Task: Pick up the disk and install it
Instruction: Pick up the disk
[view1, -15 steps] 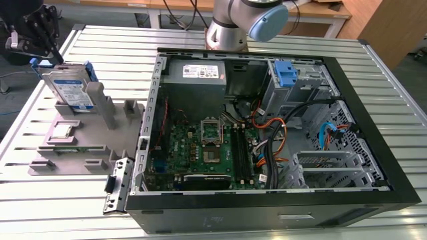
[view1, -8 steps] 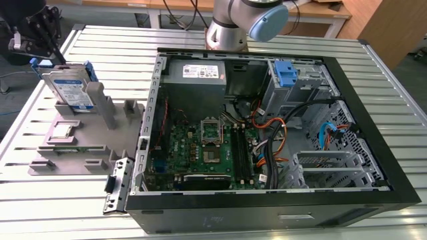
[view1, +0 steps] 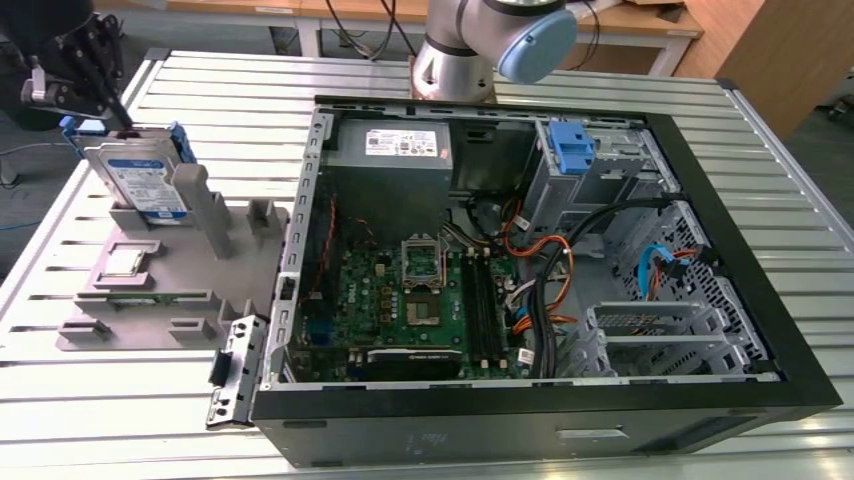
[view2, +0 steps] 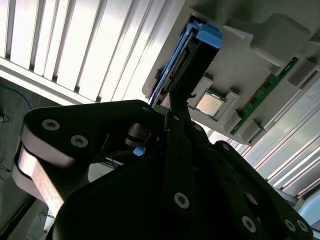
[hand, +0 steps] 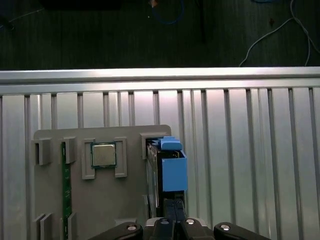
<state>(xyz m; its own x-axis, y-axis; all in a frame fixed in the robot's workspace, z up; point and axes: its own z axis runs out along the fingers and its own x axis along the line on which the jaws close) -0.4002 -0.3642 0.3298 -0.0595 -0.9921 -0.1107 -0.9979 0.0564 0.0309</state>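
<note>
Standing upright in grey holder (view1: 147, 300), the disk (view1: 138, 170), white-and-blue label (view1: 154, 200), print illegible

Disk (view1: 140, 185) upright in holder (view1: 200, 265), gripper (view1: 120, 125) at its top, computer case (view1: 534, 425) at exterior view's right

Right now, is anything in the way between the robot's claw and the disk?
No, nothing visible is in the way. The gripper is right at the top edge of the disk, which stands upright in the grey holder.

Disk (view1: 140, 180) looks shiny metal edged with blue plastic, fixture (view1: 147, 300) matt grey.
</note>
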